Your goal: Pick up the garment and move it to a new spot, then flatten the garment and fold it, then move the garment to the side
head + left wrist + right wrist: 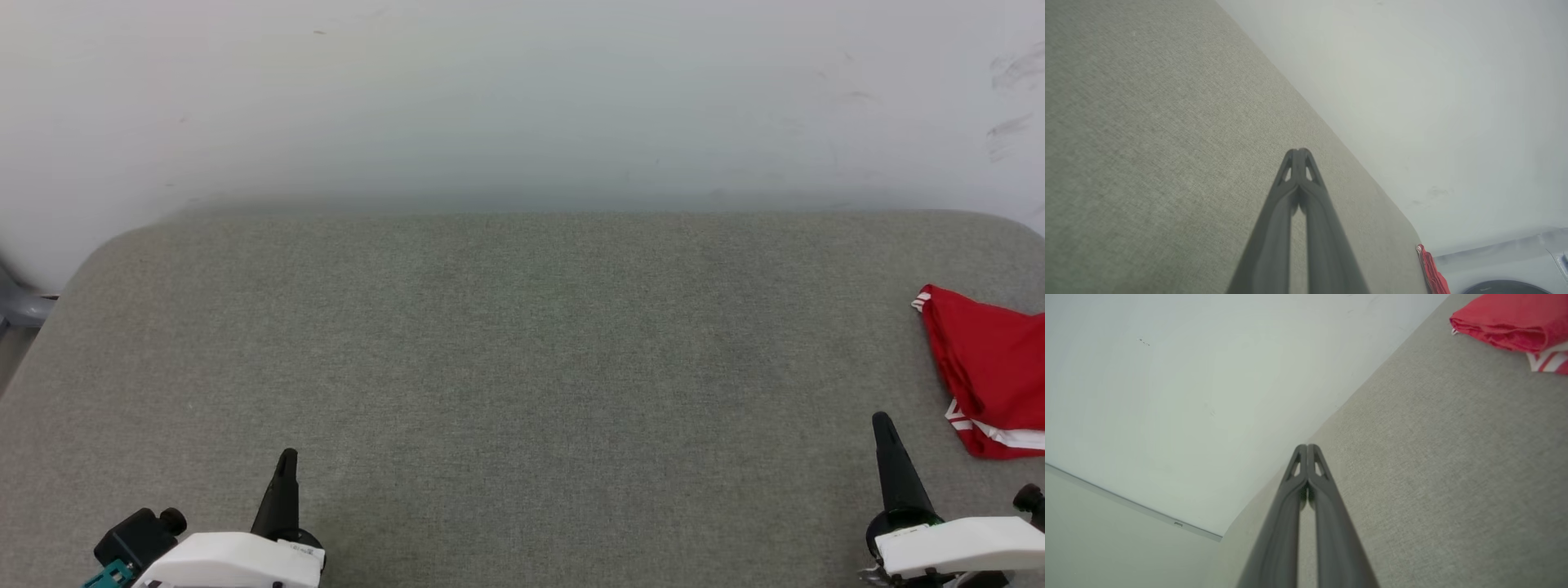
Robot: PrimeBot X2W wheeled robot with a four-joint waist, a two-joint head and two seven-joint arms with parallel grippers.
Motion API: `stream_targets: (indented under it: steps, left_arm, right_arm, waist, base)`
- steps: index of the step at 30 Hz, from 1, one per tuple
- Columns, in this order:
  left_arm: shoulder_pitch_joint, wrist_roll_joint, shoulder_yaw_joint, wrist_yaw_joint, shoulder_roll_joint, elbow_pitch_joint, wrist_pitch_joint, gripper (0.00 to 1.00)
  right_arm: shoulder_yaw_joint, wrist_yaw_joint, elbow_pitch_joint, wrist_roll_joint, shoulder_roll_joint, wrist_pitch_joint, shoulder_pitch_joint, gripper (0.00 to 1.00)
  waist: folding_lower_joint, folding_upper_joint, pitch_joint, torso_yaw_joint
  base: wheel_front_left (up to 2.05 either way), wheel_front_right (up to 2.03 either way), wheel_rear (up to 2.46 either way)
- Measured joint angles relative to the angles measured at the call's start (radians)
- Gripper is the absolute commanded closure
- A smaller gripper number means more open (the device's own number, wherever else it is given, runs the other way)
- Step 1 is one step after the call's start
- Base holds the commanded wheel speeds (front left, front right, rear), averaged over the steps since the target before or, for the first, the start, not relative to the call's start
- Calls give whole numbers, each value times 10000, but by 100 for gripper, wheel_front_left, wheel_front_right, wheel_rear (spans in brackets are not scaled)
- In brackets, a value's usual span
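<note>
The garment [992,367] is a red bundle with red-and-white striped trim, folded at the right edge of the grey-green fabric surface and cut off by the head view's border. Its red folds [1506,322] also show at the top right of the right wrist view, and a red sliver [1432,271] sits at the lower right of the left wrist view. My right gripper [882,423] is shut and empty, a short way in front and left of the garment, not touching it. At the lower left my left gripper [287,456] is shut and empty too. Both pairs of tips meet [1299,152] [1307,446].
The fabric-covered surface [506,351] spreads wide between the two grippers, with rounded far corners. A pale wall [522,98] rises directly behind it. A grey object [20,304] shows past the left edge.
</note>
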Motion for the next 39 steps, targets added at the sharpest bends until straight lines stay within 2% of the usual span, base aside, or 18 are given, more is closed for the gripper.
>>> stream_targets:
  steps: [39]
  left_arm:
    - [-790,-4142,397,-520,-58,458,999,100]
  right_arm:
    - [-104,0,500,3908,0,988,-729,100]
  waist:
    - [0,0,154,-57]
  base:
    - [0,0,0]
